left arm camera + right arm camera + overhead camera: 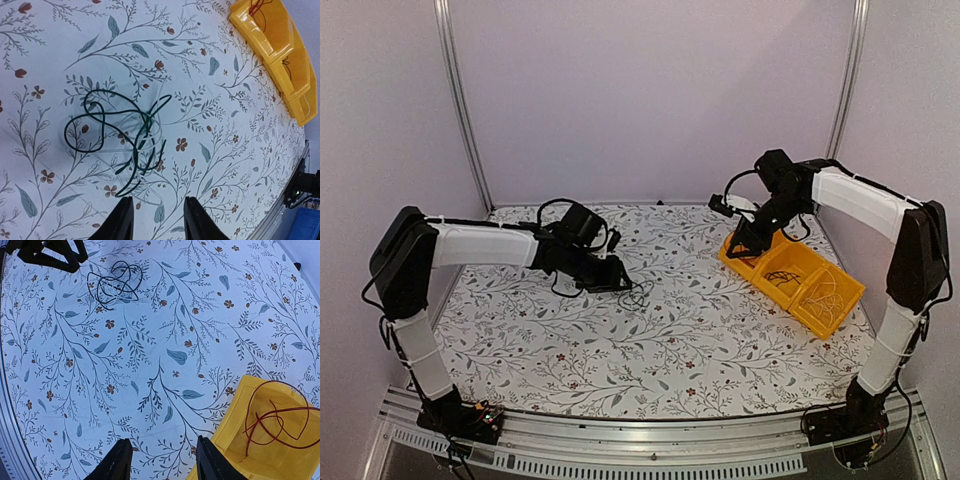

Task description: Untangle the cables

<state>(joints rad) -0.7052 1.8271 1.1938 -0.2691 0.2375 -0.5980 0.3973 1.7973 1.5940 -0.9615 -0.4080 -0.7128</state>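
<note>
A tangle of black and whitish cables [120, 135] lies on the floral table cover; it also shows in the top view [636, 296] and the right wrist view [114, 284]. My left gripper [155, 220] is open and empty, just short of the tangle. A red cable [277, 417] lies in the left compartment of the yellow bin [235, 425]. My right gripper [162, 462] is open and empty, above the bin's left end [745, 262]. Whitish wires [825, 290] lie in another bin compartment.
The yellow bin [840, 305] with several compartments sits at the right of the table, angled. The bin also shows in the left wrist view [272, 45]. Walls and metal posts enclose the back and sides.
</note>
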